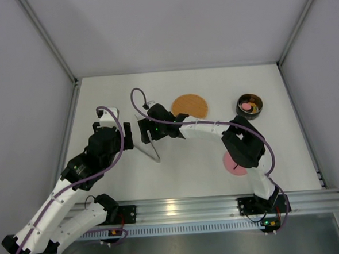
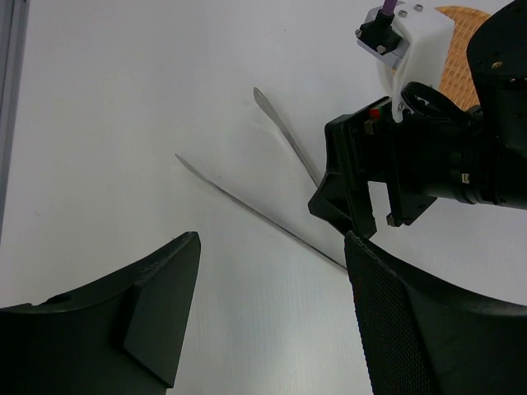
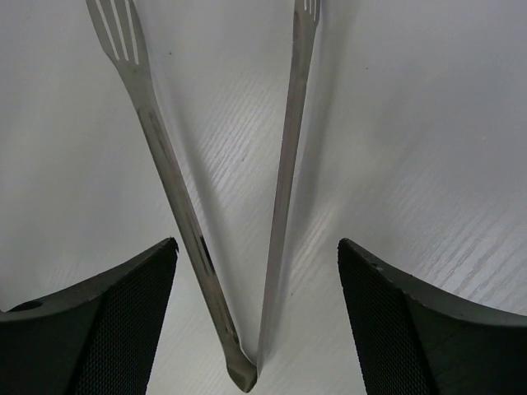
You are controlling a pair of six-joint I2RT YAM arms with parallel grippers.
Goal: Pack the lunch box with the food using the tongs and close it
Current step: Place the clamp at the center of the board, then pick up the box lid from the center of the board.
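The silver tongs [image 1: 151, 144] lie flat on the white table, their joined end toward the near side. In the right wrist view the tongs [image 3: 282, 189] form a narrow V between my right gripper's fingers [image 3: 123, 317], which stand apart from both arms. My right gripper [image 1: 142, 131] [image 3: 257, 280] is open over them. My left gripper [image 1: 127, 142] [image 2: 272, 247] is open and empty just left of the tongs [image 2: 247, 211]. The steel lunch box [image 1: 257, 111] stands at the far right with pink and orange food [image 1: 247, 106] inside.
A flat orange-brown round mat [image 1: 189, 106] lies behind the tongs; its edge, the mat [image 2: 458, 41], shows in the left wrist view. A pink disc lid [image 1: 234, 165] lies near the right arm's base, partly hidden by the arm. Grey walls enclose the table.
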